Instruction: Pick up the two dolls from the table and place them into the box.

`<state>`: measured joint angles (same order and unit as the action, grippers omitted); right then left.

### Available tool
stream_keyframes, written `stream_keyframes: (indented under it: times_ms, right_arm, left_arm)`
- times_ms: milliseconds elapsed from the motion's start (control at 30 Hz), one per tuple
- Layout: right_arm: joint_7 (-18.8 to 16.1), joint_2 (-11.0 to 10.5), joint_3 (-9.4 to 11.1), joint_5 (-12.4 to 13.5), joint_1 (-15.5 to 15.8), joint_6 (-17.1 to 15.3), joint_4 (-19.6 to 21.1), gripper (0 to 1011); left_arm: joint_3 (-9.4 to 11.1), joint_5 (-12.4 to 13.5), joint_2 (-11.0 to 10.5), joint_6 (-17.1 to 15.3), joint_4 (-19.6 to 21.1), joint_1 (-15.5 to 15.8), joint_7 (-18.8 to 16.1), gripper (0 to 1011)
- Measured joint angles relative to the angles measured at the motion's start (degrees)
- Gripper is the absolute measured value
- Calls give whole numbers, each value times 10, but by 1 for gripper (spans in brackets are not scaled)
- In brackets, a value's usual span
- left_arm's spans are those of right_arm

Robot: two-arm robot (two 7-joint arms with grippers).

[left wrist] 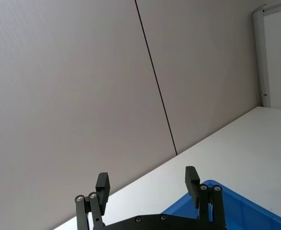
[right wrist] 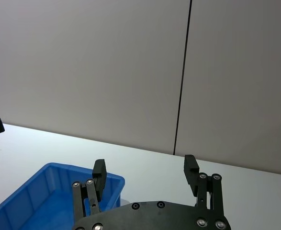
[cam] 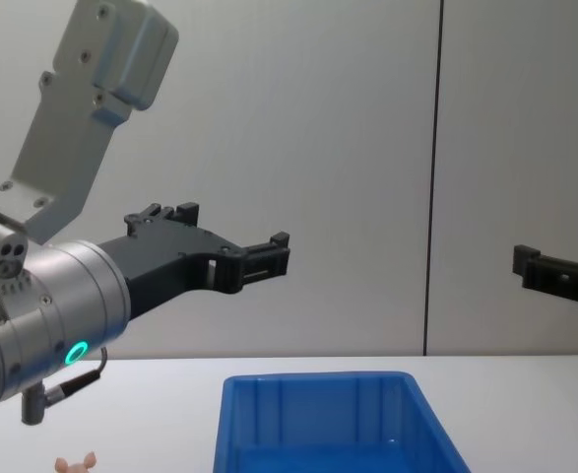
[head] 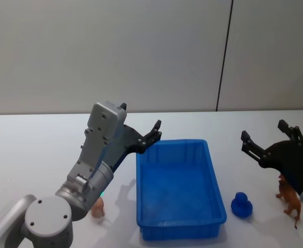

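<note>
The blue box (head: 179, 191) stands mid-table with nothing in it. A pale pink doll (head: 98, 207) stands on the white table (head: 32, 150) left of the box, partly hidden behind my left arm; its ears show in the chest view (cam: 75, 463). The brown doll (head: 289, 199) stands at the far right, just under my right arm. My left gripper (head: 156, 132) hangs open in the air above the box's far left corner, empty (left wrist: 147, 182). Right of the box, my right gripper (head: 263, 130) is also raised, open and empty (right wrist: 145, 167).
A small blue toy (head: 241, 204) sits on the table between the box's near right corner and the brown doll. A grey wall stands behind the table's far edge. Bare tabletop stretches behind and to the left of the box.
</note>
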<state>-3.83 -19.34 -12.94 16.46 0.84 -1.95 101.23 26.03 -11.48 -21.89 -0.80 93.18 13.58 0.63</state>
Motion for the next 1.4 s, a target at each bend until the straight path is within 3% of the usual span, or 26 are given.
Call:
stream_keyframes:
  times_ms: [400, 800, 1067, 1300, 1400]
  right_arm:
    - [9, -8, 3, 0, 13, -8, 9, 1001]
    - [73, -44, 21, 8, 79, -43, 55, 1001]
    - [137, -68, 41, 10, 122, -78, 83, 1001]
    - [169, -77, 54, 10, 135, -119, 93, 1001]
    - [178, -79, 59, 13, 136, -151, 94, 1001]
  left_arm:
    - [0, 0, 0, 0, 0, 0, 0, 1001]
    - [0, 0, 0, 0, 0, 0, 0, 1001]
    - [0, 0, 0, 0, 0, 0, 0, 1001]
    - [0, 0, 0, 0, 0, 0, 0, 1001]
    - [0, 0, 0, 0, 0, 0, 0, 1001]
